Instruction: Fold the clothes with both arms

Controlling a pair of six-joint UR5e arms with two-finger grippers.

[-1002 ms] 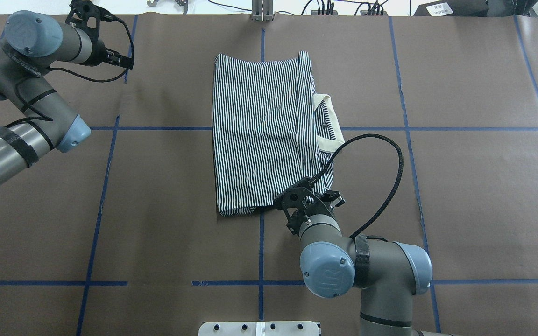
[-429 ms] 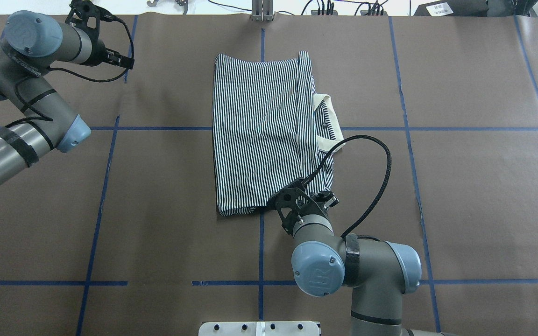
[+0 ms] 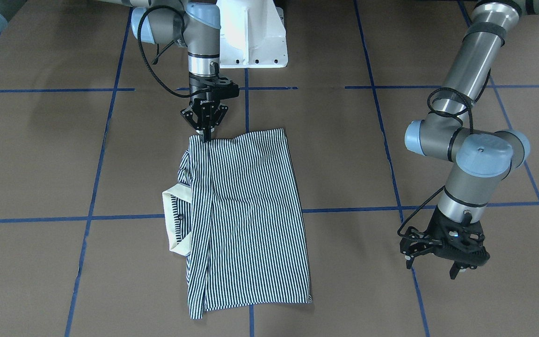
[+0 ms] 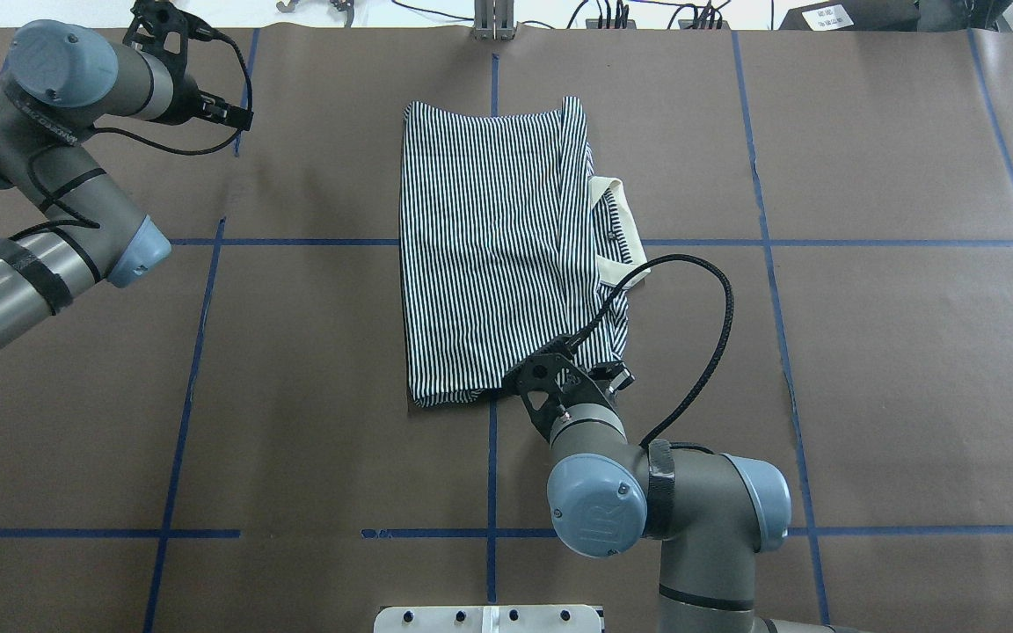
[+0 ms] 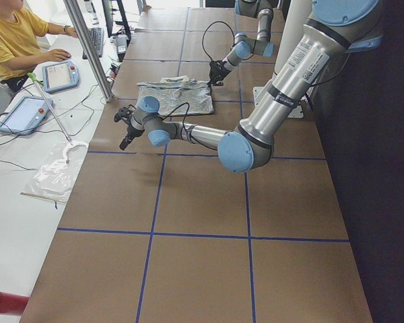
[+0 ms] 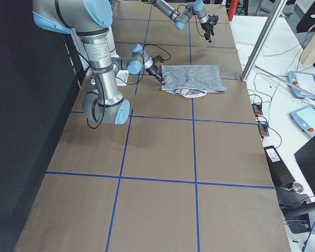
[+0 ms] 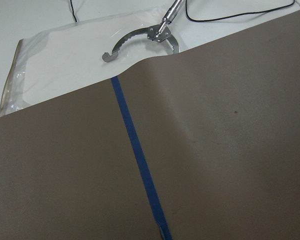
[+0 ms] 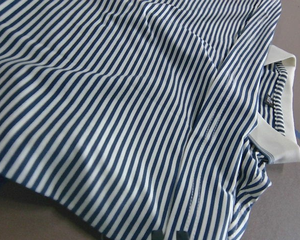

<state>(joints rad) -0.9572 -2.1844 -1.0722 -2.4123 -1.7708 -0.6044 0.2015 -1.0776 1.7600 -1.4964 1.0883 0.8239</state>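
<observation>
The striped polo shirt [image 3: 251,210] lies folded into a narrow rectangle mid-table, also in the overhead view [image 4: 489,246]. Its cream collar [image 3: 173,220] sticks out on the robot's right side, also seen in the overhead view [image 4: 625,237]. My right gripper [image 3: 205,136] points down, its fingers closed together on the shirt's edge nearest the robot base. The right wrist view shows the stripes [image 8: 115,100], the collar [image 8: 285,145] and two dark fingertips [image 8: 157,235] at the bottom. My left gripper [image 3: 432,269] is open and empty, hovering far from the shirt at the table's far left.
The white pedestal base [image 3: 251,32] stands behind the right gripper. Blue tape lines [image 4: 199,352] cross the brown table cover. A plastic bag with a metal tool [image 7: 140,37] lies past the table's edge near the left gripper. An operator in yellow [image 5: 13,33] sits beyond.
My right arm and gripper have shifted slightly to the left in the overhead view, along the shirt's near edge. The shirt and the left arm have not visibly moved.
</observation>
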